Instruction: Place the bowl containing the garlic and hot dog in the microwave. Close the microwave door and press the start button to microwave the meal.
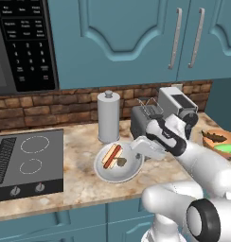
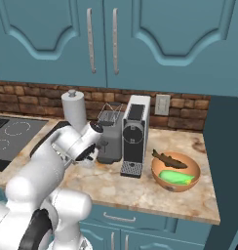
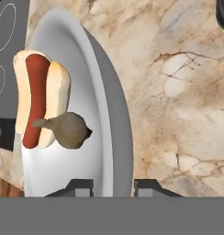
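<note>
The light-grey bowl (image 1: 129,171) rests on the marble counter in front of the toaster. A hot dog (image 1: 111,156) and a small olive garlic (image 1: 121,161) lie in it. My gripper (image 1: 138,155) reaches down at the bowl's right rim. In the hand view the gripper (image 3: 114,186) has one fingertip (image 3: 77,187) inside the bowl (image 3: 98,114) and the other outside, closed in on the rim. The hot dog (image 3: 38,98) and garlic (image 3: 68,130) lie just past the inner finger. The microwave (image 1: 22,42) hangs at the upper left with its keypad showing. The microwave door is out of view.
A tall grey canister (image 1: 108,118) stands just behind the bowl. A silver toaster (image 1: 143,120) and a coffee machine (image 1: 176,106) stand to its right. A wooden bowl (image 1: 220,142) with a fish sits at the far right. The cooktop (image 1: 27,160) lies to the left, under the microwave.
</note>
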Controlling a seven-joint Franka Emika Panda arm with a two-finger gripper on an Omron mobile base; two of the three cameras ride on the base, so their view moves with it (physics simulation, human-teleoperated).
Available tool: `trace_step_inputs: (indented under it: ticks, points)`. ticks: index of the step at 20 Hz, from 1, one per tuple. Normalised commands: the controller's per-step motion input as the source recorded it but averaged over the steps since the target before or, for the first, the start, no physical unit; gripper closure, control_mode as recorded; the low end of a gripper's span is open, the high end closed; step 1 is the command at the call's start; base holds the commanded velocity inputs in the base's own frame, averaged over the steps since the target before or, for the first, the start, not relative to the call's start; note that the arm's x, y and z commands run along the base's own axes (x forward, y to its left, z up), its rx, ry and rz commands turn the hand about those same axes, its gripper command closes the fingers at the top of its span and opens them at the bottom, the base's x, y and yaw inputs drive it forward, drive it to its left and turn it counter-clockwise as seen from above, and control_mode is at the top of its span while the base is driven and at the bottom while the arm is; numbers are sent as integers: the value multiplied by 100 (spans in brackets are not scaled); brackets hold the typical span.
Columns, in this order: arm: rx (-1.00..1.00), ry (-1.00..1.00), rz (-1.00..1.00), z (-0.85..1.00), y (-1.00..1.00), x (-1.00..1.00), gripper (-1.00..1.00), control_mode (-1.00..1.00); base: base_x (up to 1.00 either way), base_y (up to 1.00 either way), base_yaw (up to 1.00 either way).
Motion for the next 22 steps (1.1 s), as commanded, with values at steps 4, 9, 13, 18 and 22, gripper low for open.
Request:
trace_step_inputs:
  ticks: [4,9,13,18,22]
  points:
    - [10,0,0,75,-50,-50,100,-100,0,0,0]
    - [22,0,0,89,-62,-56,100,-100,0,0,0]
    - [31,0,0,94,-79,-54,100,-100,0,0,0]
    - [33,0,0,100,-62,-59,100,-100,0,0,0]
    - [15,3,0,74,-27,-63,100,-100,0,0,0]
